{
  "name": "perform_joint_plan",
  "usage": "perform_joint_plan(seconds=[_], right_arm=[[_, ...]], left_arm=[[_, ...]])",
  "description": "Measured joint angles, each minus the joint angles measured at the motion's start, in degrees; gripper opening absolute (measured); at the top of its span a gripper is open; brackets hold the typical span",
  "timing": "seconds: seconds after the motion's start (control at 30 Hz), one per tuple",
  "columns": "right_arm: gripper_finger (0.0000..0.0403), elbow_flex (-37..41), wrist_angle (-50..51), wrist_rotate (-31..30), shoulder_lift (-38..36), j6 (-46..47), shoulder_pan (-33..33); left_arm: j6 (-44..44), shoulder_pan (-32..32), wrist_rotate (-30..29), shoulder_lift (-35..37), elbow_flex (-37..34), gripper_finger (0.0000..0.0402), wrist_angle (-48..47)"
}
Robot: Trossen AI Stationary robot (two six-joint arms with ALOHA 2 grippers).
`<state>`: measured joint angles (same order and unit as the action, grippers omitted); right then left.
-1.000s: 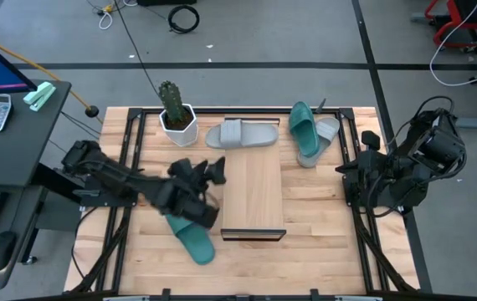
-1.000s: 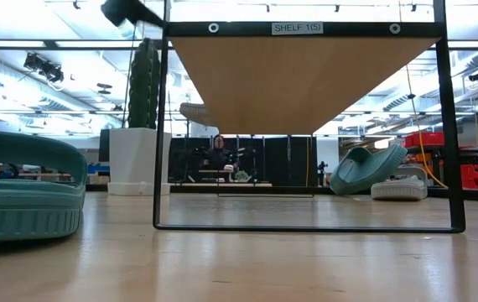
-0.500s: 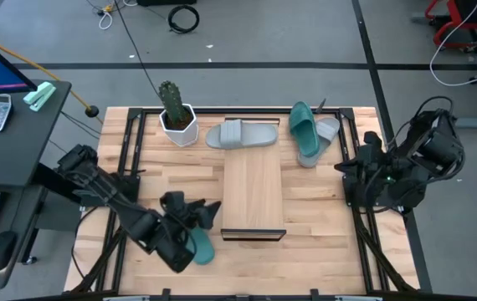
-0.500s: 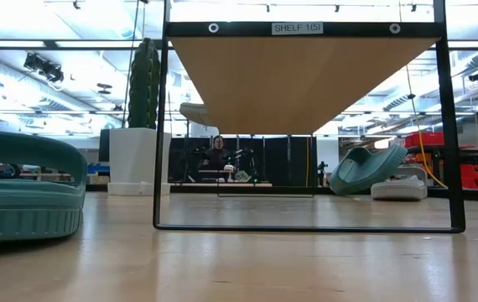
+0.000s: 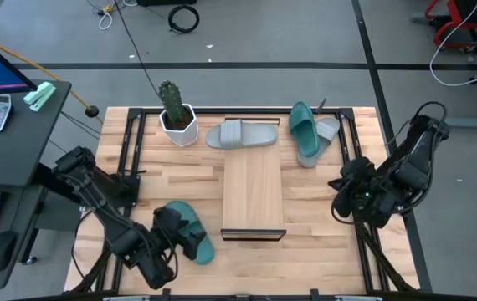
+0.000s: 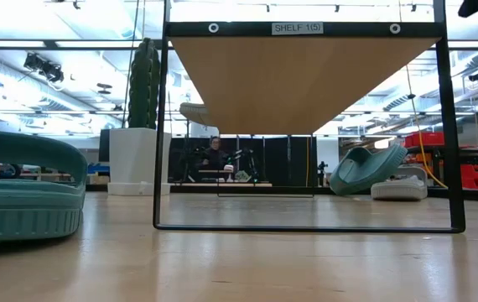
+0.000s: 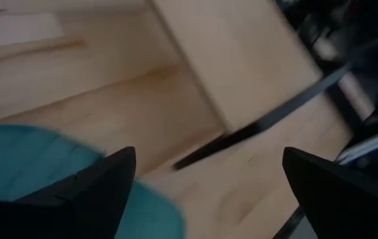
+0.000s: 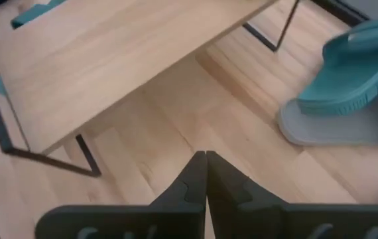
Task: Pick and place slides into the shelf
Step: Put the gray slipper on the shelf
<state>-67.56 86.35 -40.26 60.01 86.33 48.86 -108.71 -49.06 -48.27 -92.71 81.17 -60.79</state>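
Potted cactus (image 5: 173,110) standing at table's (image 5: 322,217) far-left corner. Shelf (image 5: 253,194) lying centre, a grey slide on its far end. Left gripper (image 5: 190,240), fingers spread, hovering over teal slide (image 5: 190,236). Right gripper (image 8: 205,174) pinched closed, holding nothing.

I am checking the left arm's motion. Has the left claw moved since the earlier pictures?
Yes. In the high view the left claw has gone from beside the shelf toward the table's near edge, over the teal slide.

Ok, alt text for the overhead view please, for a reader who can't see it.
Seen from above, the shelf runs down mid-table, with the left claw over a teal slide beside its near end. A grey slide lies on its far end and a teal-on-grey pair on the table to the far right; the right claw waits right.
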Motion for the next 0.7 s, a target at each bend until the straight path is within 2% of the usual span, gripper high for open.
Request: perform_joint_plan(seconds=[0.2,0.37,0.43,0.57,0.7], right_arm=[[0.0011,0.56,1.93,-2.24,-0.02,5.06,-2.08],[0.0016,0.56,3.65,0.19,-0.09,7.37,-9.51],[0.0024,0.56,2.24,1.69,-0.12,5.18,-12.99],[0.0037,0.56,-4.92,4.78,-0.08,-6.04,-21.06],[0.0039,0.56,-5.7,5.88,-0.02,-12.6,-31.97]], left_arm=[[-0.04,-2.81,2.49,0.0,0.0,0.0386,-5.2],[-0.72,-4.73,2.51,-0.76,0.0,0.0386,-7.08],[-2.11,-5.47,2.56,-1.58,0.0,0.0386,-8.02],[-4.35,-6.34,3.09,-4.09,-0.01,0.0386,-8.52],[-6.23,-6.84,3.59,-5.68,-0.04,0.0386,-8.58]])
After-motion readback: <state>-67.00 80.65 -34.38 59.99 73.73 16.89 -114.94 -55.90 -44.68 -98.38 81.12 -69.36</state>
